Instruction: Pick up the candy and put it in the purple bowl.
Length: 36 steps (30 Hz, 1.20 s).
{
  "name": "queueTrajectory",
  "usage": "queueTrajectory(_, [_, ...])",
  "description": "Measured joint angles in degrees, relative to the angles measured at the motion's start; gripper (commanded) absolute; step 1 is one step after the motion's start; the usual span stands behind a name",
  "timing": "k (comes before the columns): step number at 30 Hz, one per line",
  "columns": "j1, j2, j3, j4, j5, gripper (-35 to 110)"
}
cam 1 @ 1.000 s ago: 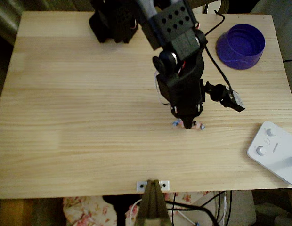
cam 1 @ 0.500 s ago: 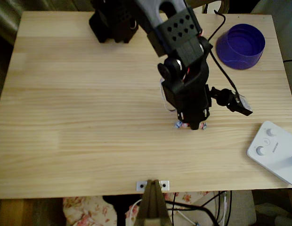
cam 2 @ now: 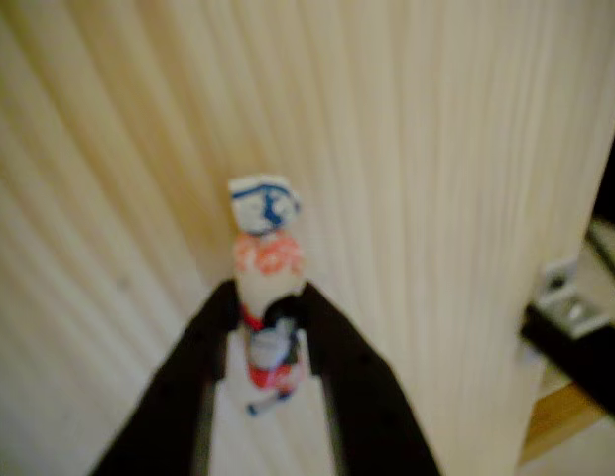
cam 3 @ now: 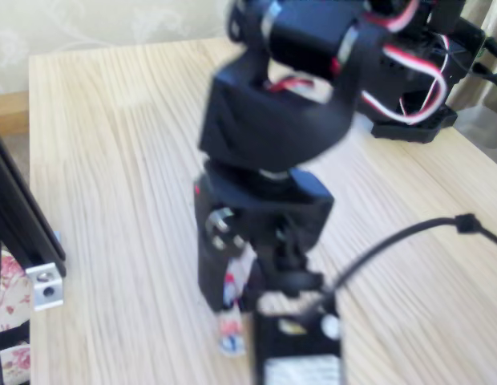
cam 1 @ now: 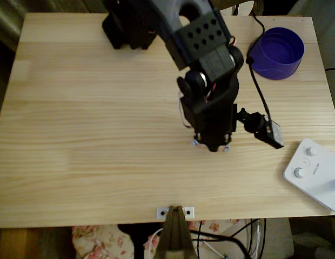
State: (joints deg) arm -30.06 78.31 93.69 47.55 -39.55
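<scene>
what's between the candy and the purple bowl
Nothing visible. The candy sits between the gripper fingers, and only bare table lies on the way to the purple bowl; the white device sits off to the side.

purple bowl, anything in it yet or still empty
Empty. In the overhead view the purple bowl shows only its bare glossy inside, and in the wrist view the candy sits between the gripper fingers.

Overhead view: looks straight down on the whole pale wooden table (cam 1: pixel 92 124). Wrist view: close, behind the hand (cam 2: pixel 271 307). Fixed view: low, near, table-edge oblique.
</scene>
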Motion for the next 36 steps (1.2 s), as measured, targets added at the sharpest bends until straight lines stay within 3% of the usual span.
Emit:
queueTrajectory(10, [-3.3, 20.4, 4.3, 15.8, 12.8, 0])
queueTrajectory(18, [-21.9, 41.0, 10.3, 23.8, 25.0, 0])
queueTrajectory(26, [-40.0, 43.9, 10.5, 20.0, 35.2, 0])
queueTrajectory(36, [-46.1, 38.3, 10.5, 10.4, 38.3, 1])
